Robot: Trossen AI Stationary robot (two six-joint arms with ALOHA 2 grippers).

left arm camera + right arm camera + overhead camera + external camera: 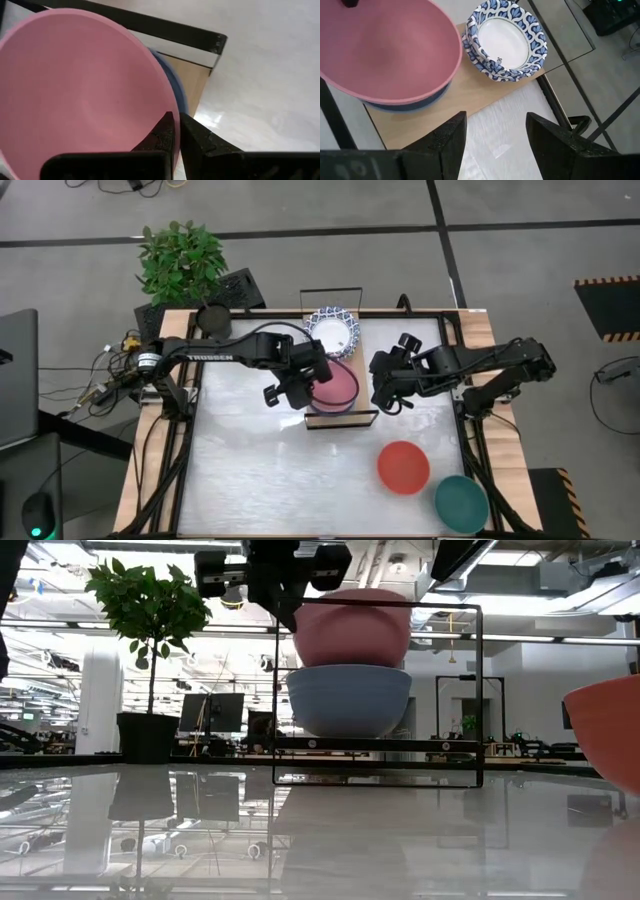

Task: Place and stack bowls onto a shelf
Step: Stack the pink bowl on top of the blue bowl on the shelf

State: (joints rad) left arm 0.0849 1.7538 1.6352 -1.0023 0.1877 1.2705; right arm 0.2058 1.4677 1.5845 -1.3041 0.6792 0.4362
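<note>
The pink bowl [338, 387] is held over the slate-blue bowl [348, 700] at the near end of the shelf [485, 92]. A stack of white bowls with blue patterned rims [333, 330] stands on the shelf's far end. My left gripper [176, 131] is at the pink bowl's left rim, shut on it. My right gripper [495, 135] hovers open just right of the shelf [352, 360], touching nothing. The red bowl [403, 467] and the dark green bowl [461, 502] rest on the table toward the near right corner. My left gripper pinches the pink bowl's rim [167, 107] on the side toward the table's left, one finger [162, 132] inside the bowl and one outside. The fingers come from above, pointing down. The pink bowl [350, 628] is slightly tilted, not yet settled in the slate-blue bowl.
A potted plant [183, 260] stands at the table's far left corner. The shelf's black wire frame [478, 690] rises at its short ends. The red bowl [605, 730] is close to the low camera. Bare tabletop [260, 470] lies left and near of the shelf.
</note>
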